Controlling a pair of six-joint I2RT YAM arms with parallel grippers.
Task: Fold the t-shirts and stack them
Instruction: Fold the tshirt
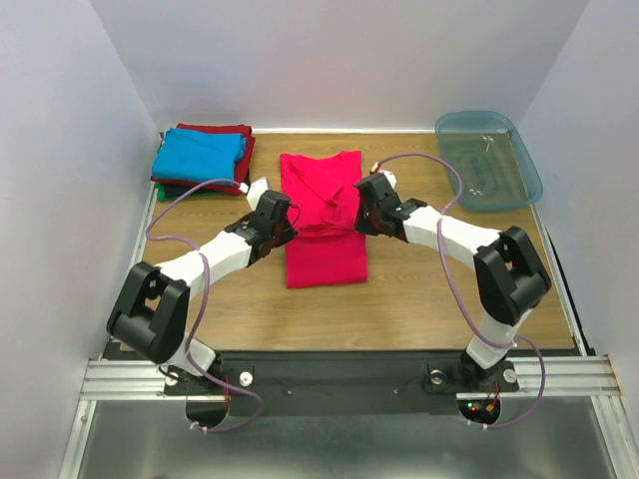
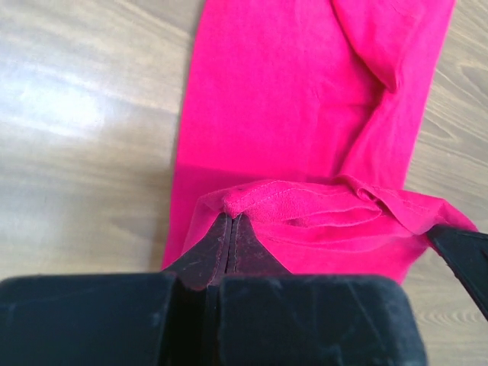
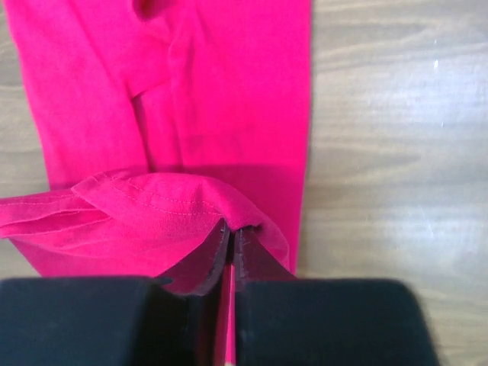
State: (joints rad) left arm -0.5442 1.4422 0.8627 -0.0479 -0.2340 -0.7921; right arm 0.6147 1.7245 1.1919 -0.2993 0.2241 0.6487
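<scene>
A bright pinkish-red t-shirt (image 1: 321, 215) lies lengthwise on the middle of the wooden table, narrowed into a long strip. My left gripper (image 1: 283, 217) is shut on its left hem corner (image 2: 248, 200) and my right gripper (image 1: 361, 205) is shut on its right hem corner (image 3: 229, 217). Both hold that hem lifted above the middle of the shirt, so the cloth sags between them. A stack of folded t-shirts (image 1: 203, 160) sits at the back left, sky blue on top, dark red, green and black below.
A translucent blue-grey plastic bin (image 1: 487, 160) stands at the back right. White walls close in the table on three sides. Cables loop from both arms over the table.
</scene>
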